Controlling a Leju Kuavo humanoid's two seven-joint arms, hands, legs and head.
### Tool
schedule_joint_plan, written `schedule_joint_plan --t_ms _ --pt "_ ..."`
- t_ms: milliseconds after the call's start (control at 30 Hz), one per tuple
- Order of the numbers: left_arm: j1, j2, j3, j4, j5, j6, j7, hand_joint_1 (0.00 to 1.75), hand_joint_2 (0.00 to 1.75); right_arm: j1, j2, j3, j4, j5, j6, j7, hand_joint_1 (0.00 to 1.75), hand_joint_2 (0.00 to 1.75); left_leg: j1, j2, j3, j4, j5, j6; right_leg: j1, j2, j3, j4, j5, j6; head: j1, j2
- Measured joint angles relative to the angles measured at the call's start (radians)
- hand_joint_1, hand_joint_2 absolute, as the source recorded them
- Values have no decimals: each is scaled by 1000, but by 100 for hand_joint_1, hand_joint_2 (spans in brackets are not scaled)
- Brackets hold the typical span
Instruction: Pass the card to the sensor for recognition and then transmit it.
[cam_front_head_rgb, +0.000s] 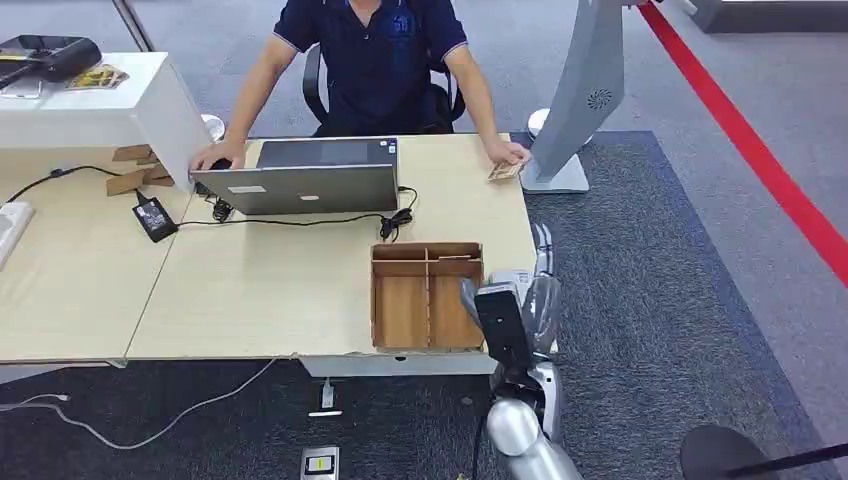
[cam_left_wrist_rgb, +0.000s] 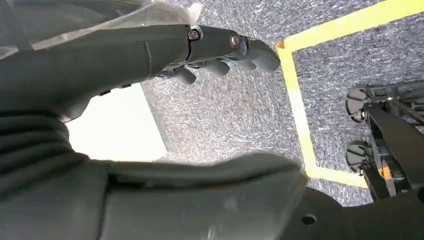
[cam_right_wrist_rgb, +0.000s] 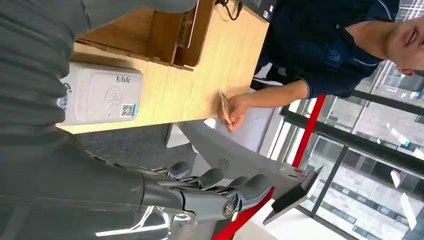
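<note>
Right hand (cam_front_head_rgb: 540, 290) in the head view hangs off the edge of the surface (cam_front_head_rgb: 280, 290) just beside the wooden divider box (cam_front_head_rgb: 427, 295), fingers straight and holding nothing. The card (cam_front_head_rgb: 505, 171) is held well beyond the box, at the surface's far corner in a person's hand (cam_front_head_rgb: 508, 152), near the grey stand (cam_front_head_rgb: 580, 110). A laptop (cam_front_head_rgb: 300, 180) sits behind the box.

From the left wrist, the left hand (cam_left_wrist_rgb: 210, 50) hangs over grey carpet with a yellow line (cam_left_wrist_rgb: 300, 120), fingers slightly bent, nothing between them.

From the right wrist, the right hand (cam_right_wrist_rgb: 210, 192) has its fingers extended side by side, empty, off the surface's edge. The white card sensor (cam_right_wrist_rgb: 100, 95) lies on the surface just beside the box (cam_right_wrist_rgb: 155, 30). The card (cam_right_wrist_rgb: 225, 107) is pinched nearly flat in the person's hand (cam_right_wrist_rgb: 237, 107), well apart from the box and from the robot's hand.
</note>
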Motion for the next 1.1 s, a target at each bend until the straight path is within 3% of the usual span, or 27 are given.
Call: schedule_joint_plan --t_ms 67,100,1100 --pt "0 0 0 0 3 0 0 0 175 4 -1 2 -9 0 0 -2 0 175 0 0 0 0 0 0 0 0 0 0 0 0 0 0" --pt "0 0 0 0 4 0 0 0 0 7 -2 3 -16 2 0 -4 0 175 0 0 0 0 0 0 0 0 0 0 0 0 0 0" --pt "0 0 0 0 7 1 0 0 0 23 -13 38 -93 9 0 12 0 175 0 0 0 0 0 0 0 0 0 0 0 0 0 0"
